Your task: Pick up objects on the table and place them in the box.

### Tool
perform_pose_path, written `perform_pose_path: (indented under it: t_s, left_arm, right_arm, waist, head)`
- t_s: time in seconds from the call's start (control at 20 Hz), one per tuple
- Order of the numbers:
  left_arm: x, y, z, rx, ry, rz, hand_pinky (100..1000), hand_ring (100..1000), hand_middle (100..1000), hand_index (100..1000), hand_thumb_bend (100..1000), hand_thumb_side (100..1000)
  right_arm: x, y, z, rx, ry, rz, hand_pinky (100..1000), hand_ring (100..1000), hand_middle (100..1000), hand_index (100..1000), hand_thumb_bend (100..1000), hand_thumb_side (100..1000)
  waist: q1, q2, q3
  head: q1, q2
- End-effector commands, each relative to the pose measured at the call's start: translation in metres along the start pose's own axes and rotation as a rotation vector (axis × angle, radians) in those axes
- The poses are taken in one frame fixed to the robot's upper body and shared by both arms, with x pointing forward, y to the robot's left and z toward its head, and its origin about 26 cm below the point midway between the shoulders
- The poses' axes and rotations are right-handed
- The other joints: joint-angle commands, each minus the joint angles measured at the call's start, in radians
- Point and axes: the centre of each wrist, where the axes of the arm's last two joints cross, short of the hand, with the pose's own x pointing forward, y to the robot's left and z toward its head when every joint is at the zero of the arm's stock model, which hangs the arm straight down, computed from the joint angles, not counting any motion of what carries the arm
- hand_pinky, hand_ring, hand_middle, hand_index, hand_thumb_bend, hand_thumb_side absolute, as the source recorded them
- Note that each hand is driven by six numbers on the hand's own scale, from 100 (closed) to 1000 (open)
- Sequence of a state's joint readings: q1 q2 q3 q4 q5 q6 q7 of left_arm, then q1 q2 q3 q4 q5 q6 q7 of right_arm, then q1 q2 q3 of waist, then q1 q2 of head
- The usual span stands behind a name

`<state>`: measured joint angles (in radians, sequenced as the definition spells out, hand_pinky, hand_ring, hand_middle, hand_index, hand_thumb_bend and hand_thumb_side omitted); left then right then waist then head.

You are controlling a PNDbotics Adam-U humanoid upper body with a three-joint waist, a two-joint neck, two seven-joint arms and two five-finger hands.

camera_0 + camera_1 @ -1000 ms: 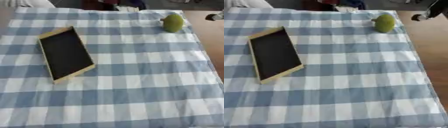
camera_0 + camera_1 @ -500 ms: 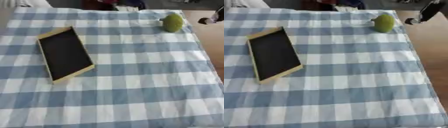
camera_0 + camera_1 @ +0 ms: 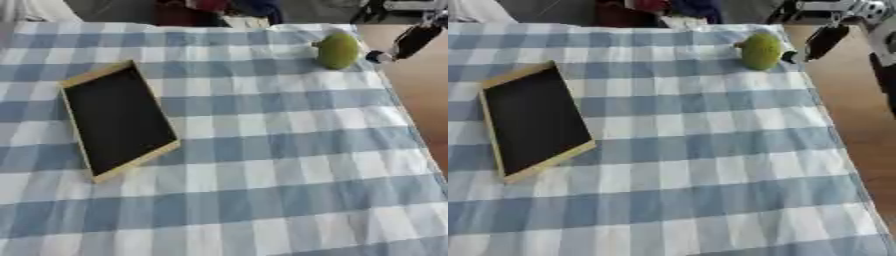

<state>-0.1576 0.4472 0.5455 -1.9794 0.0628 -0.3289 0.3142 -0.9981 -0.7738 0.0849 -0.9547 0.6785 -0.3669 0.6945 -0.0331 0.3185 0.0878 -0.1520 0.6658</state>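
The green fruit (image 3: pixel 760 50) is a rounded, dull yellow-green lump with a rough-looking skin and a small nub on its upper left side. It sits on the table at about one o'clock from the middle of the cloth, close to the far right corner. I can read no label, sticker or writing on it.

My right hand (image 3: pixel 826 41) comes in from the upper right, at about three o'clock from the fruit and just beside it. A dark finger points down toward the table edge with its tip near the fruit. I cannot tell whether that tip touches the skin, nor how far the fingers are spread; they hold nothing that I can see.

The box (image 3: pixel 116 120) lies well apart, at about nine o'clock on the cloth. It is a shallow rectangular tray with a pale wooden rim and a black floor, set askew. It bears no print.

The tablecloth (image 3: pixel 262 170) is checked in blue and white.
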Motion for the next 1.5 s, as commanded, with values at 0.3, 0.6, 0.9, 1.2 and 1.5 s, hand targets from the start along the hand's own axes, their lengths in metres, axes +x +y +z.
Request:
perform_pose_path:
  t_s: [0.3,0.6,0.9,1.2,1.5]
  left_arm:
    - [0.002,0.001,-0.008,-0.006,-0.038,0.006,689,535,737,881,104,461]
    - [-0.001,0.002,-0.008,-0.007,-0.043,0.011,689,530,736,879,100,466]
    - [-0.003,0.001,-0.008,-0.006,-0.049,0.017,688,526,736,878,100,470]
    - [-0.006,0.001,-0.006,-0.006,-0.048,0.021,688,520,736,874,100,479]
    - [-0.009,0.002,-0.005,-0.009,-0.050,0.025,688,515,735,871,100,484]
  right_arm:
    - [-0.004,-0.020,0.008,-0.119,0.080,0.004,870,903,882,898,346,100]
    - [-0.003,-0.025,0.009,-0.186,0.132,0.009,865,905,885,898,360,100]
    - [-0.005,-0.027,0.009,-0.240,0.184,-0.007,869,907,878,896,379,100]
    - [-0.009,-0.024,0.009,-0.231,0.230,-0.017,862,899,865,895,385,100]
    - [-0.016,-0.023,0.014,-0.218,0.304,-0.006,852,892,856,893,402,100]
  waist:
    - [0.002,0.009,0.017]
    - [-0.002,0.033,0.033]
    - [-0.005,0.058,0.053]
    - [-0.011,0.080,0.076]
    - [-0.018,0.101,0.095]
  head:
    - [-0.009,-0.028]
    - [-0.015,-0.034]
    - [-0.027,-0.049]
    - [-0.038,-0.059]
    - [-0.049,-0.071]
